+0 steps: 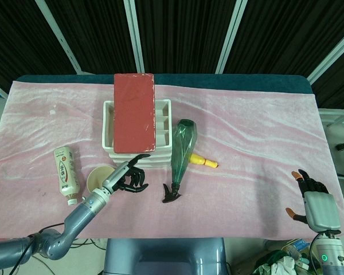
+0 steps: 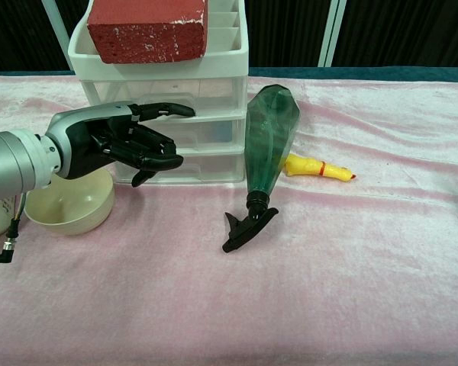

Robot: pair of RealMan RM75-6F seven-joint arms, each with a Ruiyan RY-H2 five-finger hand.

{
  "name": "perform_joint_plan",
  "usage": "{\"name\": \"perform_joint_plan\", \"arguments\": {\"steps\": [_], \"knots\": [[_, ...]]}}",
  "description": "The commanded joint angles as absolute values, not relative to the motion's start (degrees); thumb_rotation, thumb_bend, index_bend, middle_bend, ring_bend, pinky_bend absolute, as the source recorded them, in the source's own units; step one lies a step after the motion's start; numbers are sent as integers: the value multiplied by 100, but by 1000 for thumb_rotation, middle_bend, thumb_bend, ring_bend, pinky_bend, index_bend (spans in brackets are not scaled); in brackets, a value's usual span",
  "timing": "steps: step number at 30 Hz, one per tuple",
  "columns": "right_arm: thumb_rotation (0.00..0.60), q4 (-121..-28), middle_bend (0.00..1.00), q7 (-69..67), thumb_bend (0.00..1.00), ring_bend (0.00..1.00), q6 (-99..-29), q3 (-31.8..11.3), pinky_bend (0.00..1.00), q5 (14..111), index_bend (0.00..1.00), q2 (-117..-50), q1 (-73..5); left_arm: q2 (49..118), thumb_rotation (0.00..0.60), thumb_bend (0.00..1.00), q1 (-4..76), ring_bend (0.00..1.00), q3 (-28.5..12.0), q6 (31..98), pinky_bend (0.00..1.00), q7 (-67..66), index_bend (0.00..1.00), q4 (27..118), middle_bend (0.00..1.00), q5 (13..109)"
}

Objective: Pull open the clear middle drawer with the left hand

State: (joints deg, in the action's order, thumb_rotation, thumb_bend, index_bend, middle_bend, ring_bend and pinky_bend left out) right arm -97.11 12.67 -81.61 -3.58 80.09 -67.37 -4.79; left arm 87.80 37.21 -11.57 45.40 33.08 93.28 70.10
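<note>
The white drawer unit [image 2: 233, 57] stands at the back left with three clear drawers, all flush. Its clear middle drawer [image 2: 214, 131] shows to the right of my left hand [image 2: 126, 145]. That hand hovers just in front of the drawer fronts, fingers spread and holding nothing. One long finger reaches toward the top of the middle drawer; I cannot tell whether it touches. In the head view the left hand [image 1: 129, 175] sits at the front of the unit [image 1: 109, 123]. My right hand [image 1: 312, 197] rests open near the table's right front edge.
A red brick [image 2: 149, 27] lies on top of the unit. A green spray bottle [image 2: 269, 141] lies by its right side, with a yellow object [image 2: 320, 168] to the right of it. A cream bowl [image 2: 69, 206] sits under my left wrist. A sauce bottle [image 1: 65, 172] lies further left.
</note>
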Motion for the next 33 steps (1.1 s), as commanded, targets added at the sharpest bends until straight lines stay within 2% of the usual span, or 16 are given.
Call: {"name": "perform_joint_plan", "arguments": {"steps": [1, 33], "knots": [[600, -9711, 87, 1266, 75, 188, -8164, -360, 206, 8009, 145, -6736, -478, 8776, 600, 316, 3729, 649, -1156, 4517, 728, 3311, 0, 9323, 671, 7001], [600, -9708, 100, 1272, 77, 188, -8163, -362, 206, 8007, 145, -6736, -481, 8738, 600, 316, 3689, 649, -1150, 4578, 728, 3340, 0, 9354, 680, 7076]]}}
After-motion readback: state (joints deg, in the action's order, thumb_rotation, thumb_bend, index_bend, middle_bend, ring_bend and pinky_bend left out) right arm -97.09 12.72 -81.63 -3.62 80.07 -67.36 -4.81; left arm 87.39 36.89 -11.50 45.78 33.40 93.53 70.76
